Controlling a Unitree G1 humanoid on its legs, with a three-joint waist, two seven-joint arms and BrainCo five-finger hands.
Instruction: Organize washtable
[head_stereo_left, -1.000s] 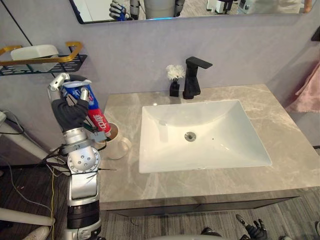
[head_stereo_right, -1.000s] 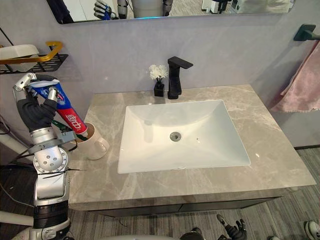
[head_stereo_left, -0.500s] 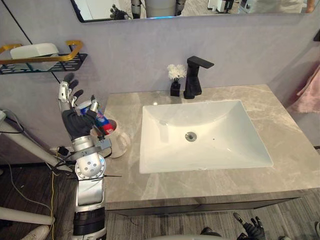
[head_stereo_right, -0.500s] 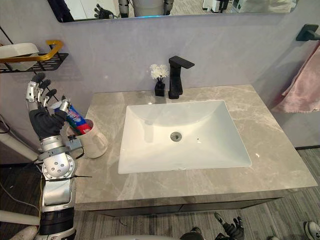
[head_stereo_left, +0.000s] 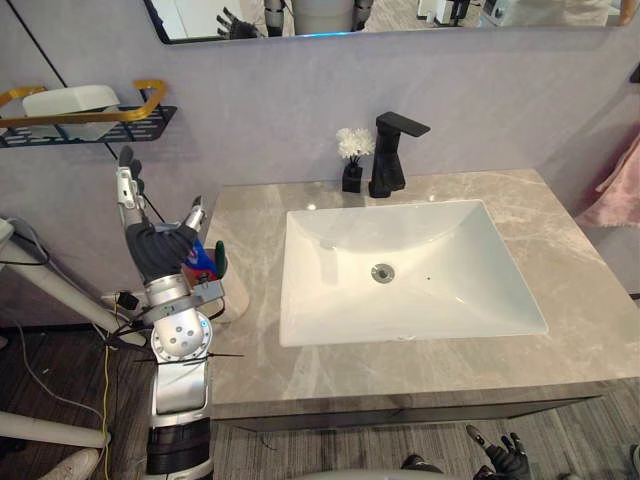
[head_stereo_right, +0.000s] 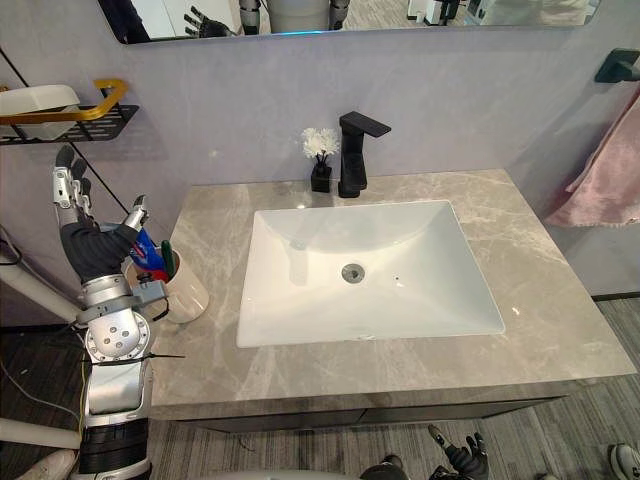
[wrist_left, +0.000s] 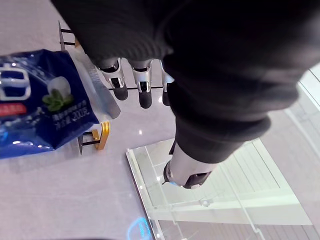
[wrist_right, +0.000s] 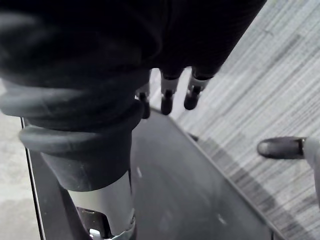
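Fingers of my left hand spread straight, empty, just beside the cup at the desk's left edge holding the toothpaste tube; I judge the tube light, soft, slick: pinch its stiffer crimped top

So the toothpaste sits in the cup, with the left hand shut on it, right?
Not quite. The left hand is open, with its fingers straight, as the right eye view shows. The toothpaste does sit in the cup.
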